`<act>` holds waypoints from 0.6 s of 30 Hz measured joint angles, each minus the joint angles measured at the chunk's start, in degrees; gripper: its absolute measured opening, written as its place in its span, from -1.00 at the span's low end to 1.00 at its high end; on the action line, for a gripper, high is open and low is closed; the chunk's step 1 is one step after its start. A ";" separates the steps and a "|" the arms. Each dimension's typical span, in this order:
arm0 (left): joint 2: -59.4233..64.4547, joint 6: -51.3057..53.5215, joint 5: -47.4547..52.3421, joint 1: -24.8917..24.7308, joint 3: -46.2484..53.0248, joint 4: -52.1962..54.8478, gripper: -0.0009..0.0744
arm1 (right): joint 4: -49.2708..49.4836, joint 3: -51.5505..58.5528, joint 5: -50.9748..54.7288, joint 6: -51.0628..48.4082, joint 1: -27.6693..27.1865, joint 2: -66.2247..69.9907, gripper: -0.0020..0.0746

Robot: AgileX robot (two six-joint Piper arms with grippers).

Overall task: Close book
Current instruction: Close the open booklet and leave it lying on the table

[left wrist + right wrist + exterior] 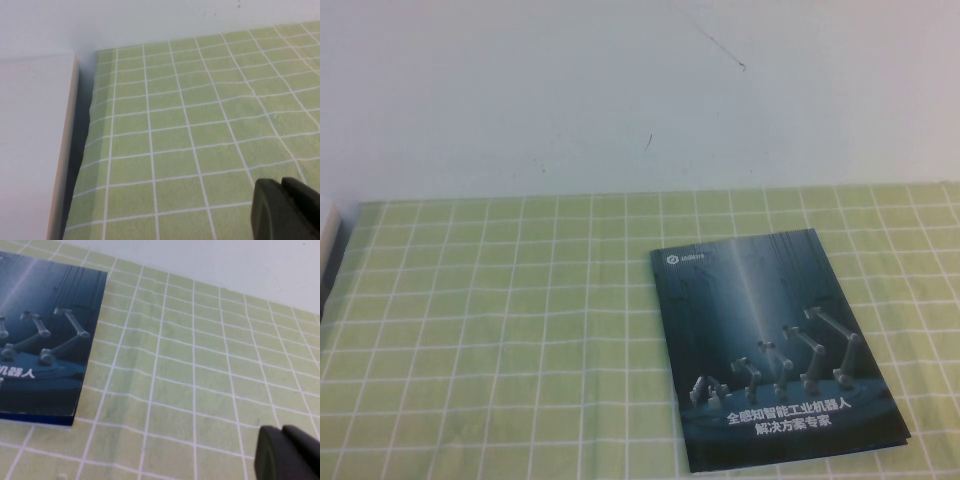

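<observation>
High view: the book (pixel 775 350) lies shut, cover up, near the desk's (pixel 470 330) front-right corner, so nothing needs holding. Left wrist view: my left gripper (pixel 281 200), fingers together, hangs in the bottom-right corner. Right wrist view: my right gripper (pixel 281 445), likewise together, waits beside the book.

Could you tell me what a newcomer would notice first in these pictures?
The dark blue book, closed with robot arms on its cover, lies on the green checked tablecloth, toward the robot's right. The left claw hangs over bare cloth; the right claw beside the book.
</observation>
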 joint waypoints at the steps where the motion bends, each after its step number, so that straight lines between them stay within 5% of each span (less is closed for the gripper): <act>1: 0.00 0.00 0.00 0.00 0.00 0.00 -0.98 | 0.00 0.00 0.00 -0.03 0.00 0.00 -0.95; 18: 0.00 0.00 0.00 0.00 0.00 0.00 -0.98 | 0.27 0.00 -0.40 -0.62 0.00 0.00 -0.95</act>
